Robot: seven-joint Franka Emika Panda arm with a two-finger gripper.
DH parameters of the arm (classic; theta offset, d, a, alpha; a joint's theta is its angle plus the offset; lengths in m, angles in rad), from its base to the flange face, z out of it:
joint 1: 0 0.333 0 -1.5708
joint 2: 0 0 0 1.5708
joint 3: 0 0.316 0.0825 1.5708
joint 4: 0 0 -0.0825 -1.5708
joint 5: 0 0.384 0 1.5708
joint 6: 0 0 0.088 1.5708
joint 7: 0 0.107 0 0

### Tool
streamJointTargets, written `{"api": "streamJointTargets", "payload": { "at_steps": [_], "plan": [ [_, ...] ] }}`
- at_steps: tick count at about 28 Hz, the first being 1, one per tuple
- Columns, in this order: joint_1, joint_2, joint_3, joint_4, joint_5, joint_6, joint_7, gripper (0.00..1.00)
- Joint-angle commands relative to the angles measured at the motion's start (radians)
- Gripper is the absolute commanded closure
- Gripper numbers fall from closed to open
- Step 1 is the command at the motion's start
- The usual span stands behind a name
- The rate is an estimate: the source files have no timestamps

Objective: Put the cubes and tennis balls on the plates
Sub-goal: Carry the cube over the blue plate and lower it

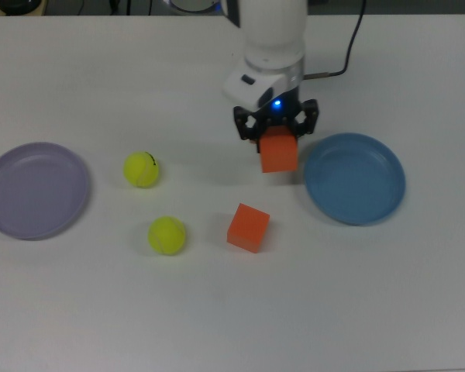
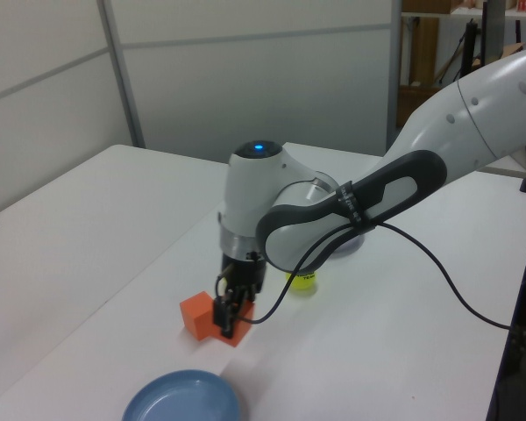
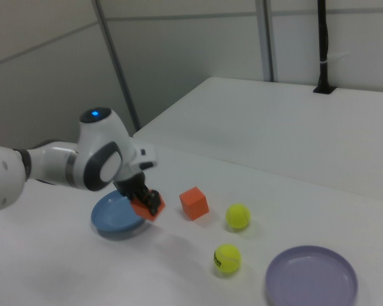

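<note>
In the top view, going left to right, the purple plate (image 1: 35, 190) lies at the far left of the white desk (image 1: 232, 310). Right of it sit 2 tennis balls: the marked ball (image 1: 142, 169), with a small black mark on top, and the plain ball (image 1: 167, 235) nearer the top view's bottom edge. Both rest on the bare desk, apart from each other and from either plate.

Next comes the loose cube (image 1: 248, 228), turned slightly askew on the desk, right of the plain ball. Up and right of it, the gripper (image 1: 277, 141) hangs from the white arm (image 1: 273, 35), its fingers pinching the held cube (image 1: 279, 153) from 2 opposite sides. In the right view this cube (image 3: 146, 208) is tilted and clear of the desk, with a shadow beneath it. It sits just beside the left rim of the blue plate (image 1: 355, 178) in the top view, not over the plate's middle. The blue plate holds nothing.

In the left view the held cube (image 2: 227, 326) partly hides the loose cube (image 2: 195, 313) behind it, and the blue plate (image 2: 182, 399) lies near the bottom edge.
</note>
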Motion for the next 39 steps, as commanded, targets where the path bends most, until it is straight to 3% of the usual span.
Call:
{"api": "streamJointTargets", "payload": {
  "at_steps": [1, 7, 12, 17, 26, 27, 28, 29, 30, 31, 39],
  "plan": [
    [0.065, 0.036, -0.005, 0.084, -0.021, -0.023, 0.03, 1.0],
    [0.143, 0.102, -0.006, 0.154, -0.044, -0.021, 0.077, 0.98],
    [0.181, 0.168, -0.006, 0.177, -0.115, -0.012, 0.134, 0.98],
    [0.2, 0.236, -0.005, 0.214, -0.158, -0.011, 0.171, 0.98],
    [0.215, 0.27, -0.005, 0.216, -0.184, -0.009, 0.196, 0.97],
    [0.217, 0.27, -0.005, 0.216, -0.181, -0.009, 0.199, 0.8],
    [0.217, 0.27, -0.005, 0.216, -0.169, -0.009, 0.208, 0.45],
    [0.215, 0.268, -0.005, 0.217, -0.17, -0.011, 0.228, 0.0],
    [0.215, 0.268, -0.005, 0.223, -0.176, -0.011, 0.254, 0.05],
    [0.215, 0.268, -0.005, 0.234, -0.179, -0.011, 0.28, 0.0],
    [0.211, 0.259, -0.008, 0.311, -0.161, -0.026, 0.373, 0.0]
  ]
}}
